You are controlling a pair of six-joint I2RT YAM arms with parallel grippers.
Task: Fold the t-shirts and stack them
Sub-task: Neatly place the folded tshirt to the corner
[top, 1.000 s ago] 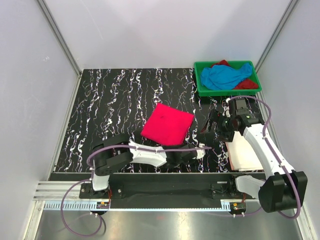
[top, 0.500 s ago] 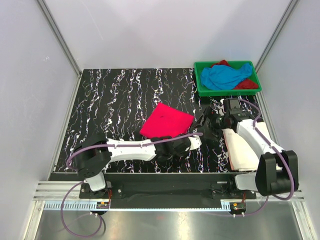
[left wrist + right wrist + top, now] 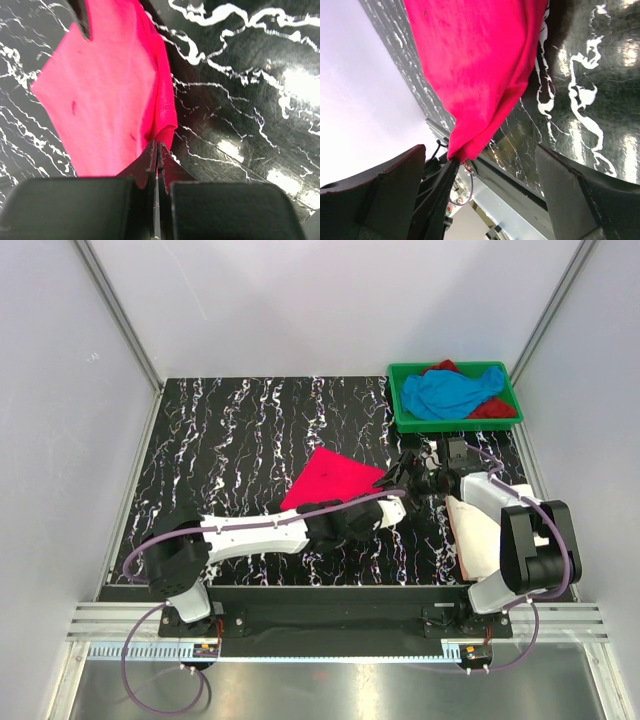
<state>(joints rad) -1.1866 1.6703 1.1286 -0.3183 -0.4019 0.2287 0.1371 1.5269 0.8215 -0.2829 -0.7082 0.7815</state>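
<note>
The hot pink t-shirt (image 3: 330, 480) lies folded in a square near the middle of the table. My left gripper (image 3: 382, 502) reaches across to its near right corner and is shut on that corner (image 3: 158, 146); the cloth (image 3: 110, 90) rises slightly from the jaws. My right gripper (image 3: 405, 473) is open just right of the same corner, and the pink cloth (image 3: 480, 60) hangs in front of its spread fingers. The white t-shirt (image 3: 480, 535) lies folded at the right front. The sky blue t-shirt (image 3: 450, 392) and the dark red t-shirt (image 3: 495, 408) lie crumpled in the tray.
The green plastic tray (image 3: 455, 426) stands at the back right corner. The table (image 3: 230, 440) is black marble-patterned, with white walls on three sides. The left arm stretches low along the front edge of the table.
My left arm has risen with the pink corner in its jaws. My right gripper has swung left, closer to that corner. The shirt's right edge has lifted a little.
</note>
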